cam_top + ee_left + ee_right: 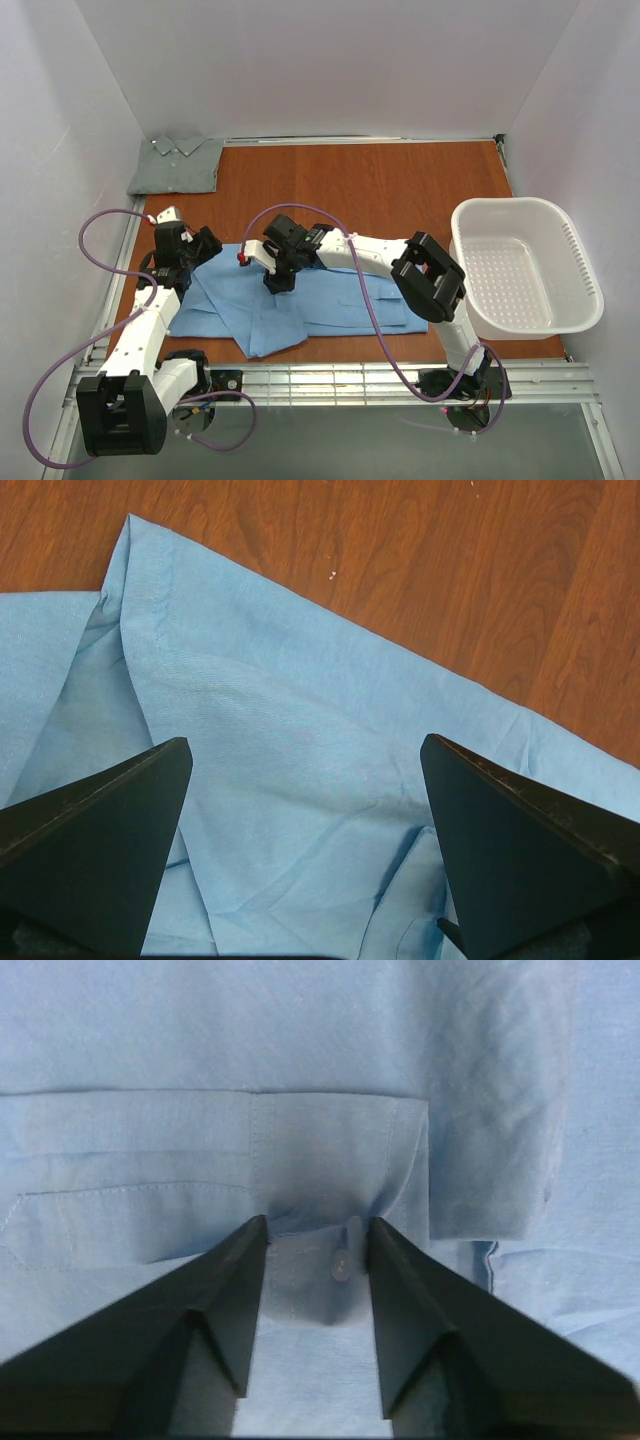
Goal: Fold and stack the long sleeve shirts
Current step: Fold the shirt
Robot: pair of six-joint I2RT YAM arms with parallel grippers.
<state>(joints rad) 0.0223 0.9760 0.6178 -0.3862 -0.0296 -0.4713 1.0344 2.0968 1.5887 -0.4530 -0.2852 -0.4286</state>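
Note:
The light blue long sleeve shirt (340, 300) lies spread on the wooden table near the front. The grey-green shirt (178, 165) sits folded in the far left corner. My left gripper (203, 245) hovers open over the blue shirt's left edge; in the left wrist view its gripper (305, 742) stands wide above smooth blue cloth (260, 710). My right gripper (279, 281) presses down on the shirt's middle. In the right wrist view its gripper (317, 1223) is part-way open around a rucked fold with a button (341, 1264), by a stitched band (200, 1130).
A white plastic laundry basket (500, 204) stands at the right of the table. Bare wood (380, 190) lies behind the blue shirt. White walls close the table in on the left, back and right. A metal rail runs along the front edge.

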